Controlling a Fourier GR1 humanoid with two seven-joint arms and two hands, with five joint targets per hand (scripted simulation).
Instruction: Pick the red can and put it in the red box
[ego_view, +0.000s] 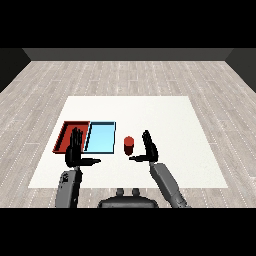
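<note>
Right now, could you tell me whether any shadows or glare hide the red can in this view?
Head view: even, flat light, no glare; the red can stands unhidden on the white table, beside the open right hand.

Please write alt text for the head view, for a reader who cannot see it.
A red can stands upright on a white table, just left of the open right robot hand, which is not holding it. A red tray and a blue tray lie side by side to the left, with the open left robot hand in front of them.
</note>
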